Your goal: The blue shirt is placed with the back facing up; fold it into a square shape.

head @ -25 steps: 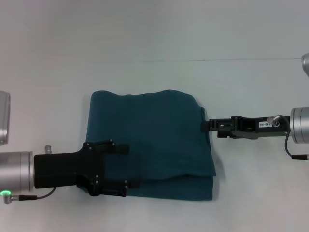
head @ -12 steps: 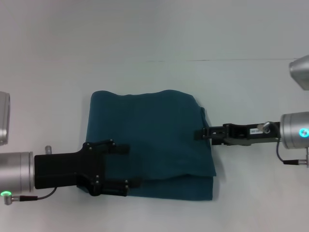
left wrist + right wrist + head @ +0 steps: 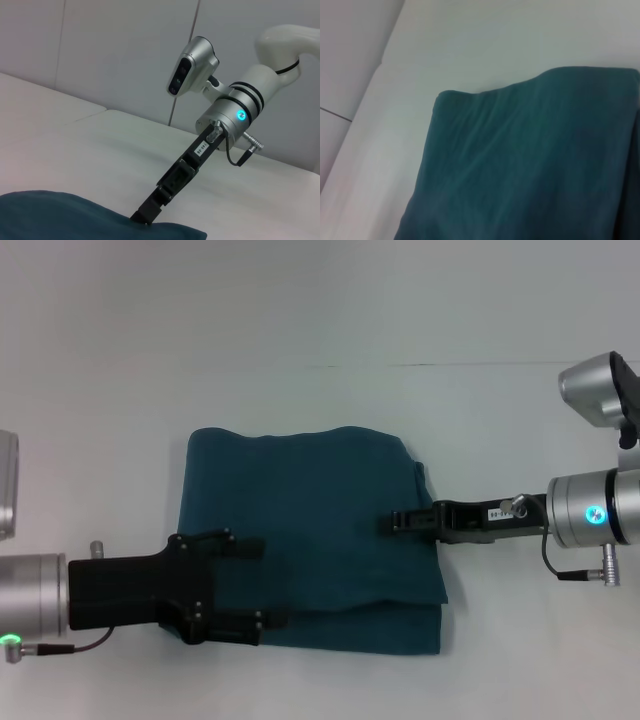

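The blue shirt (image 3: 310,535) lay folded on the desk (image 3: 320,320); left gripper (image 3: 262,585) jaws apart over its near-left corner, right gripper (image 3: 390,523) jaws apart above it.

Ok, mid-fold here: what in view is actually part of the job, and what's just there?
In the job:
- blue shirt, folded into a rough square
- left gripper, open over its near left corner
- right gripper, reaching in over its right edge

Just there:
- white table
- nothing else lying about
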Robot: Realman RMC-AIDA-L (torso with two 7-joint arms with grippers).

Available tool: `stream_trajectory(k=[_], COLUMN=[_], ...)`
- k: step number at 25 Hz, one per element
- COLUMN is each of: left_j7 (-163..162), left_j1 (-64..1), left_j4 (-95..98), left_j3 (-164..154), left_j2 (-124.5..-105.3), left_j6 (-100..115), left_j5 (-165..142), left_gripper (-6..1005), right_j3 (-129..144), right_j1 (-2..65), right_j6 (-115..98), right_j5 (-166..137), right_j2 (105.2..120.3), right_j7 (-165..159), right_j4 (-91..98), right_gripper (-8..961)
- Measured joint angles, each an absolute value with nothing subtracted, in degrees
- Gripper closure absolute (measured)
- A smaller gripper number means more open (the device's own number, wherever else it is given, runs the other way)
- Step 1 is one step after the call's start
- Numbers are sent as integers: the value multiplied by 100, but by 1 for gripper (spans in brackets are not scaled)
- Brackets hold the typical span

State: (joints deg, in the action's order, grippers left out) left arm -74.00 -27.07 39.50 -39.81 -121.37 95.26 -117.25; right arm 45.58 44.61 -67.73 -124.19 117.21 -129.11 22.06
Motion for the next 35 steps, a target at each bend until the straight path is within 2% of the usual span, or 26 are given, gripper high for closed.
stream_trajectory(k=[16,31,35], left_j7=[-7401,-7400,-7400], left_j1=[-2734,-2731,-2737], left_j4=[3940,3964,3964], left_j3=[-3937,-3920,-3919], left_j2=[-12125,-12111,-12111], left_j6=[9499,9484,9475], left_j5=[-11724,-11724,-11724], left_gripper=[51,51,51], right_j3=[4603,4602,4714], right_j1=[4374,4429,4442], right_j6=[-6952,-6867,-6698], right_j5=[-12403,-12392,-12413], right_j2=[11704,11752,11806], right_j7=[-12946,-12946,-12954], right_j4=[2206,2206,2206], right_gripper=[55,61,180])
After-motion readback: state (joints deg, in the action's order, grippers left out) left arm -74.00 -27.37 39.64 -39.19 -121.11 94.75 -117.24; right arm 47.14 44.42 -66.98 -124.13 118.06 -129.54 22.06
